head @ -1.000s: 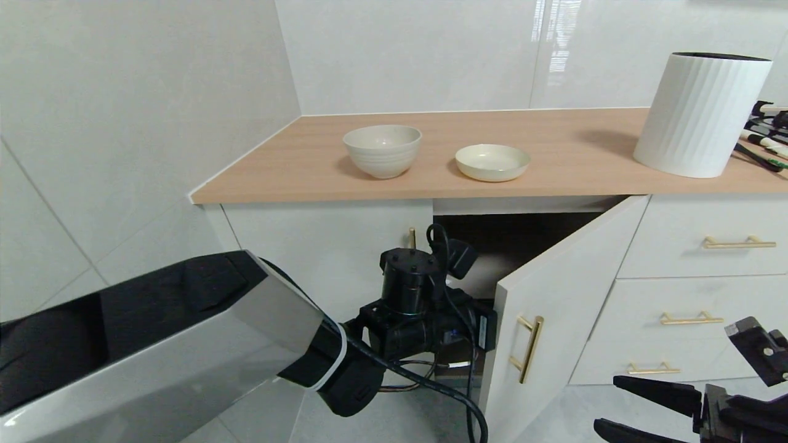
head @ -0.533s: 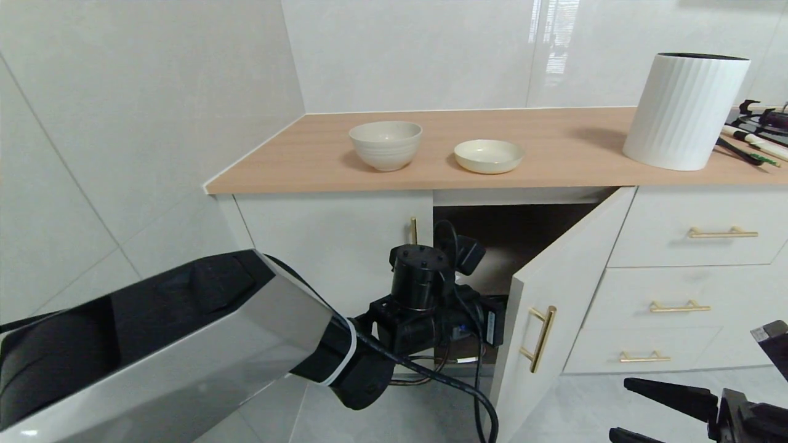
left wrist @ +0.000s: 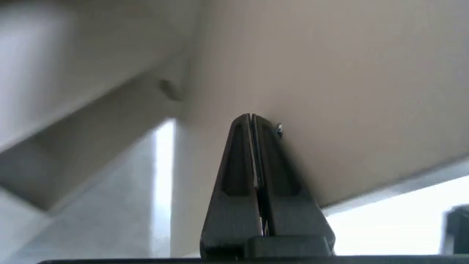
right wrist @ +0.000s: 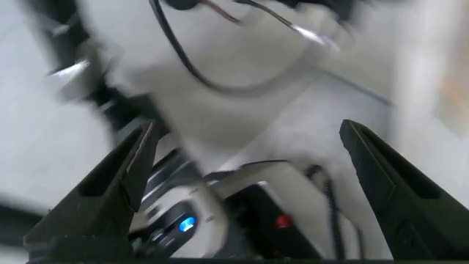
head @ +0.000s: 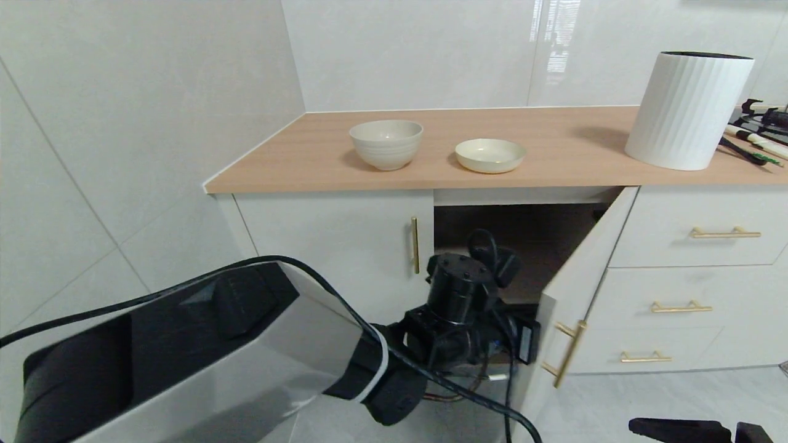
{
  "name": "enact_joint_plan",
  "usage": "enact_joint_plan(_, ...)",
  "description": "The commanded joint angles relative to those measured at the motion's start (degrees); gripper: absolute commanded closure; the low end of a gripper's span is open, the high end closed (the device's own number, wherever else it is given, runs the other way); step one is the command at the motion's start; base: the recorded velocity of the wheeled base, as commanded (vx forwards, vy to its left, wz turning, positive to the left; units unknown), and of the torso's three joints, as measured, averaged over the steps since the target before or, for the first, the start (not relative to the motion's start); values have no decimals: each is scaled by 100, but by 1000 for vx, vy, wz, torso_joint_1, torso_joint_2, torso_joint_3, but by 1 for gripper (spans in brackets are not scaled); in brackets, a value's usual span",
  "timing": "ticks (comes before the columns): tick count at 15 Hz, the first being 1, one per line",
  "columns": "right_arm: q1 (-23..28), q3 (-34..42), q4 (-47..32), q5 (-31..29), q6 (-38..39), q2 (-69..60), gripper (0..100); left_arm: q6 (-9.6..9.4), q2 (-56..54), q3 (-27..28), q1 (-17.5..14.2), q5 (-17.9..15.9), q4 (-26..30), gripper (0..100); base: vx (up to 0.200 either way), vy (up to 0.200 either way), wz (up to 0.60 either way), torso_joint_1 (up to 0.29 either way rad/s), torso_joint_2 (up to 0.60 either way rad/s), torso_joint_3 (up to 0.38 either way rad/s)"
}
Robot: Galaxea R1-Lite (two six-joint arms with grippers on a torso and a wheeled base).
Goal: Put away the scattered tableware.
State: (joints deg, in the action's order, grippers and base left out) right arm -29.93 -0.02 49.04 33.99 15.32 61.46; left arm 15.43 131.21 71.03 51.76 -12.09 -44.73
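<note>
A cream bowl point(head: 386, 143) and a shallow cream dish point(head: 490, 154) stand side by side on the wooden counter point(head: 308, 166). Below them a cabinet door point(head: 578, 277) stands swung open. My left arm's wrist point(head: 462, 301) sits low in the cabinet opening, next to the door's inner side. In the left wrist view my left gripper point(left wrist: 251, 169) is shut, empty, with its tips close to a pale flat panel. My right gripper point(right wrist: 253, 183) is open with its fingers point(right wrist: 124, 183) wide apart and nothing between them; one dark finger point(head: 674, 427) shows low at the right.
A tall white ribbed container point(head: 688, 111) stands on the counter's right, with several utensils point(head: 760, 138) beyond it. Drawers with gold handles point(head: 725, 232) lie right of the open door. A closed door with a gold handle point(head: 415, 245) lies left of the opening.
My left arm has moved right and the cabinet door has swung wider open with it. My right gripper has moved toward the bottom edge of the head view. The camera shifted slightly early on.
</note>
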Motion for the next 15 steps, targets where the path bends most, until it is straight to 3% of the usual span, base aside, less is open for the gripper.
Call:
enact_joint_plan(1,-329,2,-123,117,6,-319,0,39,-561,-63,431,14,78,100,0,0,0,0,0,0)
enact_joint_plan(2,-356,2,-211,152,-3,-372,0,241,-851,-345,335,-12,122,100,0,0,0,0,0,0)
enact_joint_plan(4,-356,-15,-228,178,-3,-372,0,373,-1159,-758,-202,5,87,100,0,0,0,0,0,0)
enact_joint_plan(5,-356,-68,-237,178,6,-302,0,373,-1361,-1118,-702,14,8,100,0,0,0,0,0,0)
enact_joint_plan(8,-268,-815,-264,-103,15,727,0,276,-2099,-2155,-1617,5,-440,100,0,0,0,0,0,0)
enact_joint_plan(13,585,-2933,-334,-252,-346,3240,0,-453,-3286,-3377,-2812,137,-467,100,0,0,0,0,0,0)
enact_joint_plan(15,602,-3882,-1072,-252,-425,3618,0,-682,-3743,-3799,-3128,207,-458,100,0,0,0,0,0,0)
